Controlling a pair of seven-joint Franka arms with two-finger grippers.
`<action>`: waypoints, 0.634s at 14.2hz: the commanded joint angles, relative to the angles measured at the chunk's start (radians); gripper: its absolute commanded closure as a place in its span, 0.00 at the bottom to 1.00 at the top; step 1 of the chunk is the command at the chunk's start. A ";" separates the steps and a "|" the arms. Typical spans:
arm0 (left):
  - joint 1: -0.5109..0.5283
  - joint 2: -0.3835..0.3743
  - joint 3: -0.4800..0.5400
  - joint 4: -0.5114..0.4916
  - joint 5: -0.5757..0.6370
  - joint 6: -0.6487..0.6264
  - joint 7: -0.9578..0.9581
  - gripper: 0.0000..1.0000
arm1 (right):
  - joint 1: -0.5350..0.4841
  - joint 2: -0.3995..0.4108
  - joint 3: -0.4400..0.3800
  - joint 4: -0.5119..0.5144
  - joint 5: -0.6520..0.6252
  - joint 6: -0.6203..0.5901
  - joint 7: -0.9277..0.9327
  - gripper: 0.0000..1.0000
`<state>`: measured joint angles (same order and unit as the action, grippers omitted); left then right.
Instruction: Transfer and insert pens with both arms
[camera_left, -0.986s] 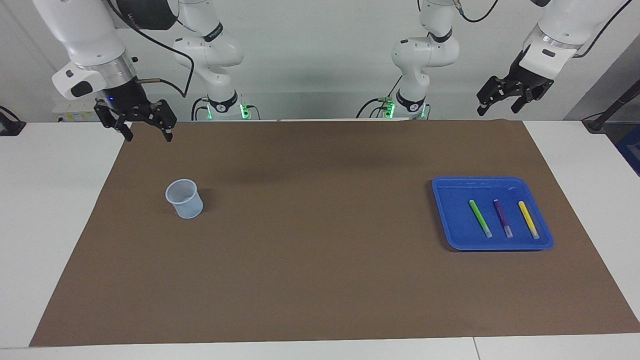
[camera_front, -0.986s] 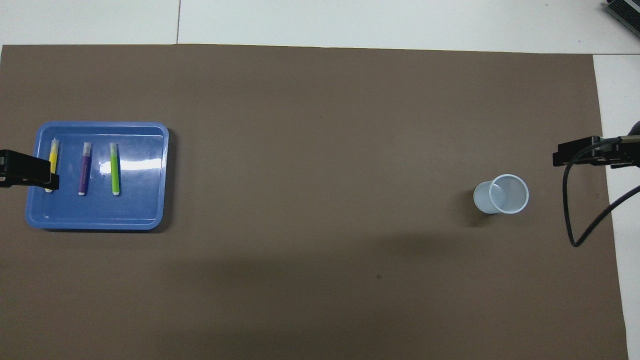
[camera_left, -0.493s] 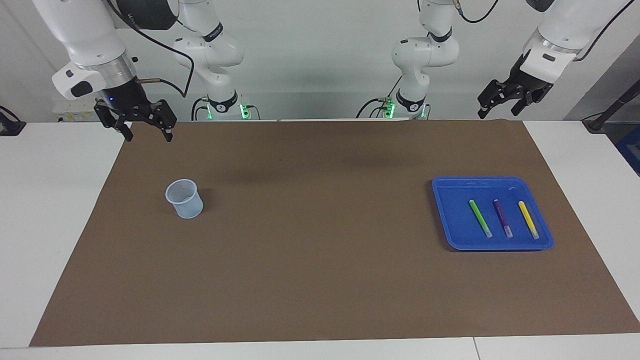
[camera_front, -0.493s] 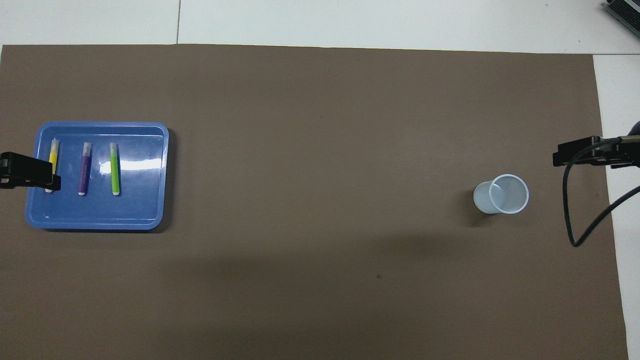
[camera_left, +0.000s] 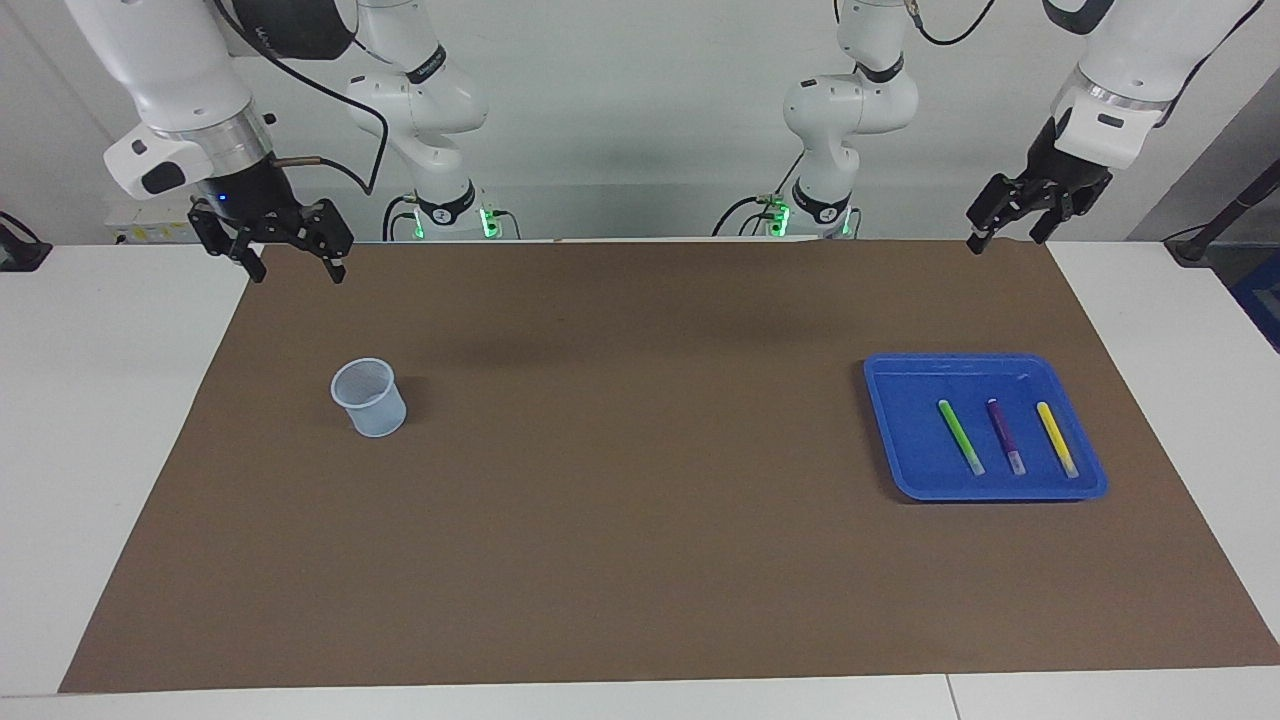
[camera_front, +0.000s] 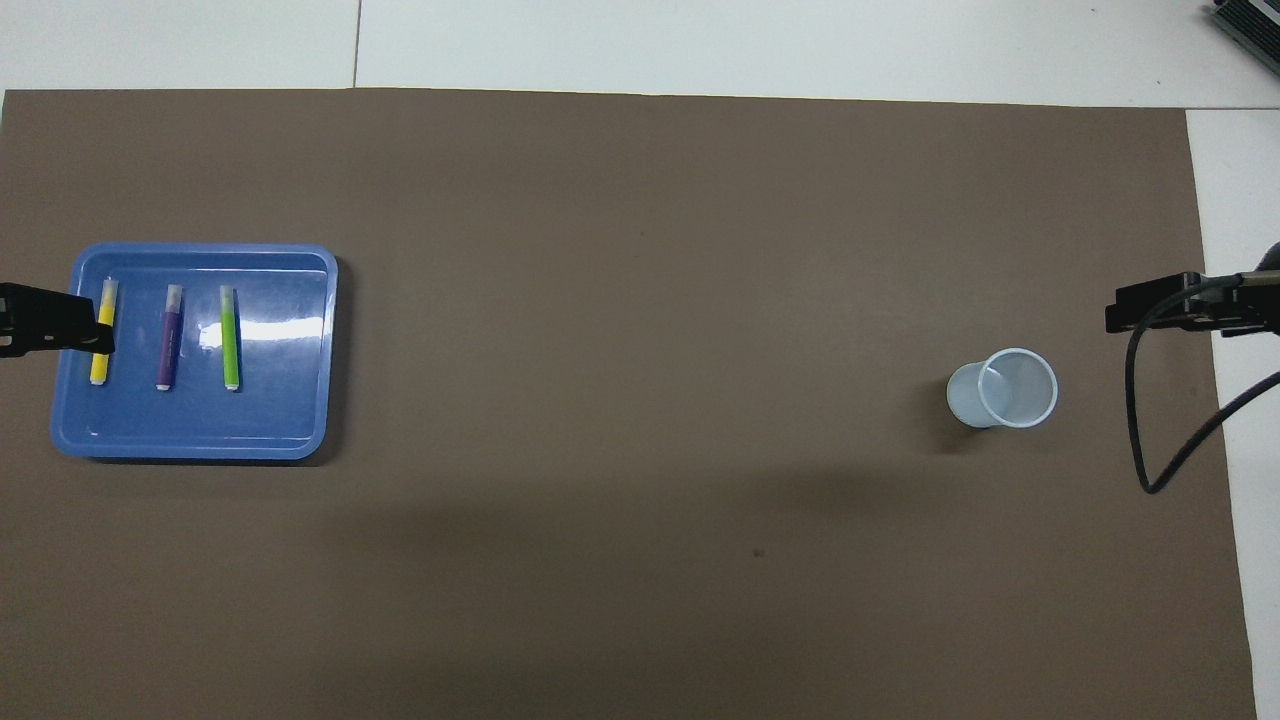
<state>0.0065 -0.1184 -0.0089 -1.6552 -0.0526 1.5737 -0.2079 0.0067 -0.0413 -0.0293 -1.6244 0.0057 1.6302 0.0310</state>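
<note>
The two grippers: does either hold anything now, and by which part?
Nothing is held. The left gripper and right gripper are open and empty; all three pens lie in the blue tray.

You saw a brown mat (camera_left: 640, 520) covering the white table (camera_left: 100, 450), a pale grey wall above it.

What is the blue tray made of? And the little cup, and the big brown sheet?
The blue tray looks like glossy plastic: a bright white glare streaks its floor. The cup seems thin, pale, see-through plastic, since its inside shows through the wall. The brown sheet looks like matt paper or card, flat with no shine, though it could be a thin mat.
</note>
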 joint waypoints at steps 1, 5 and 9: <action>0.001 -0.030 -0.006 -0.043 0.003 0.035 -0.041 0.00 | -0.005 0.000 0.002 0.006 -0.006 -0.003 -0.020 0.00; 0.010 -0.014 -0.006 -0.087 0.014 0.097 -0.018 0.00 | -0.007 -0.008 0.002 0.006 -0.006 -0.003 -0.019 0.00; 0.039 0.098 -0.006 -0.086 0.017 0.170 0.027 0.00 | -0.005 -0.009 0.002 0.006 -0.006 -0.003 -0.022 0.00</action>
<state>0.0124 -0.0787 -0.0094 -1.7371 -0.0455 1.6876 -0.2135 0.0066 -0.0444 -0.0293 -1.6228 0.0057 1.6302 0.0310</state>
